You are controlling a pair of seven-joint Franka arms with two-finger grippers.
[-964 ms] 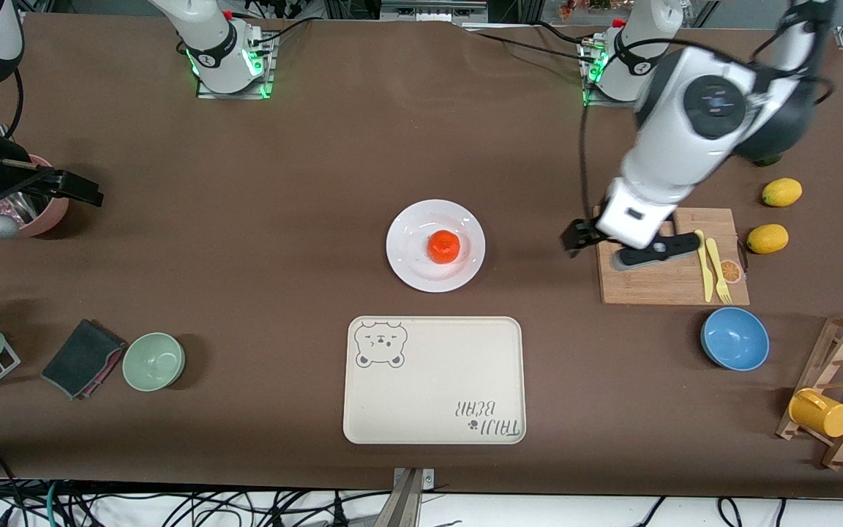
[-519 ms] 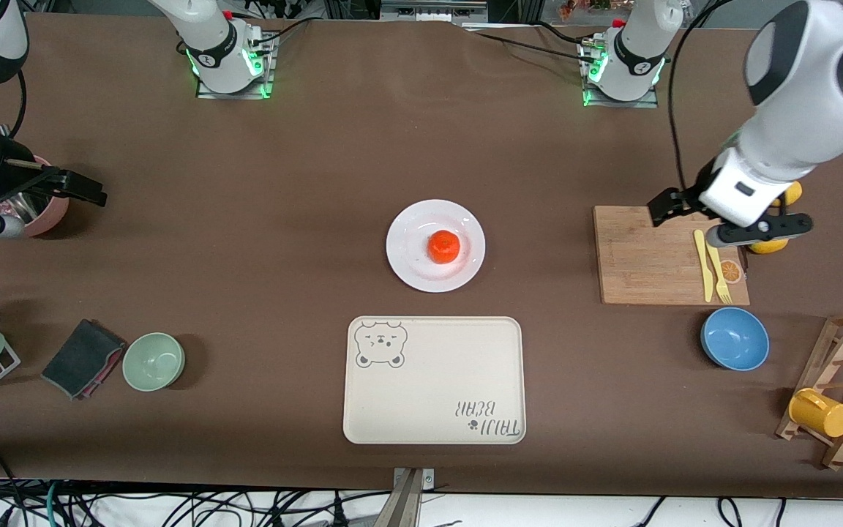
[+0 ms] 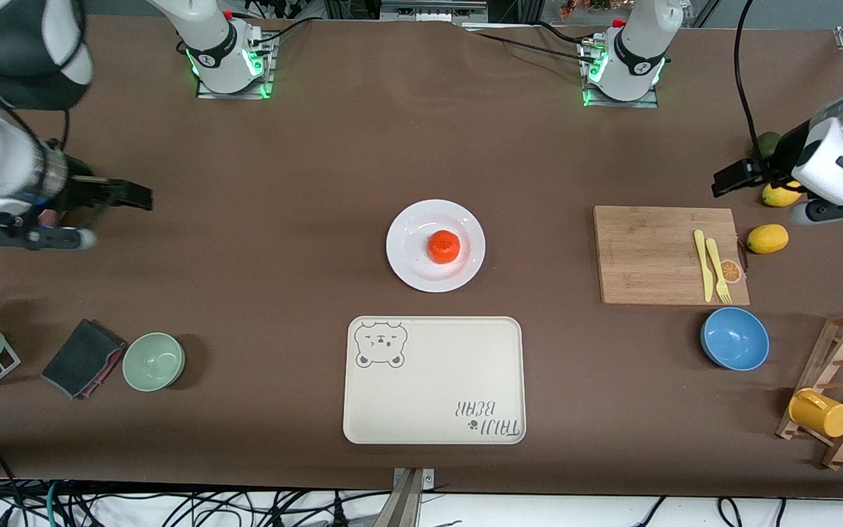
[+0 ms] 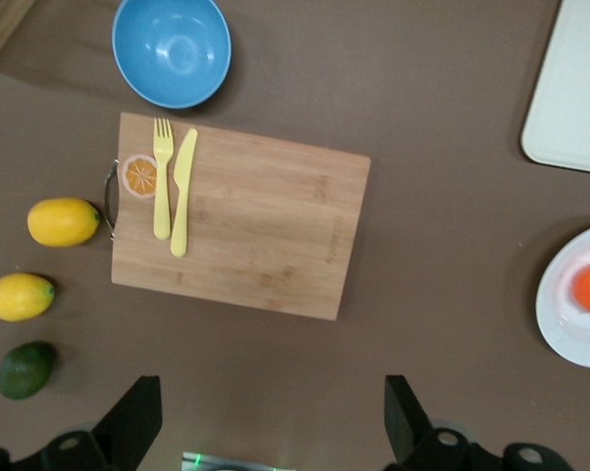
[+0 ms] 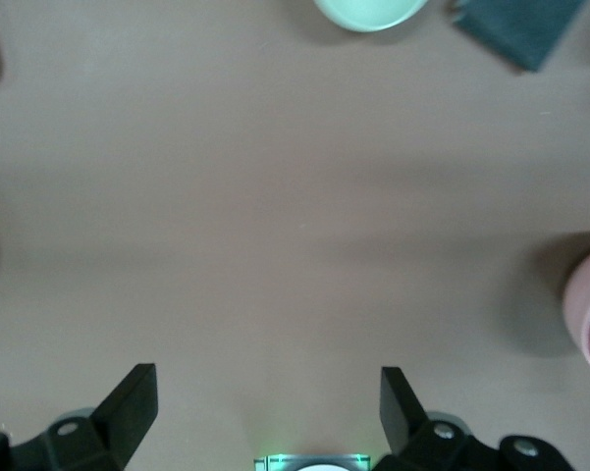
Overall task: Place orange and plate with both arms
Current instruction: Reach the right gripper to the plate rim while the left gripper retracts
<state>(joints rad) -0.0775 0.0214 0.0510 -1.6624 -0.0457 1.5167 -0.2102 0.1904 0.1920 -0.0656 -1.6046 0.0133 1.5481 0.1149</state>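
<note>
Front view: the orange (image 3: 444, 246) sits in the middle of the plate (image 3: 403, 258), which rests on the brown worktop (image 3: 304, 183) mid-table, farther from the camera than the cream bear tray (image 3: 434, 380). The left claw (image 3: 758, 192) hangs over the worktop by the lemons (image 3: 767, 238) at the left arm's end, holding nothing. The right claw (image 3: 99, 212) hangs over bare worktop at the right arm's end, also empty.

Left wrist view: the left claw's fingers (image 4: 133, 417) stand wide apart above bare worktop; the cutting board (image 4: 265, 235), blue bowl (image 4: 172, 49) and lime (image 4: 26, 369) show.

Right wrist view: the right claw's fingers (image 5: 128, 402) stand wide apart over bare worktop, a pink bowl (image 5: 589, 309) nearby.
</note>
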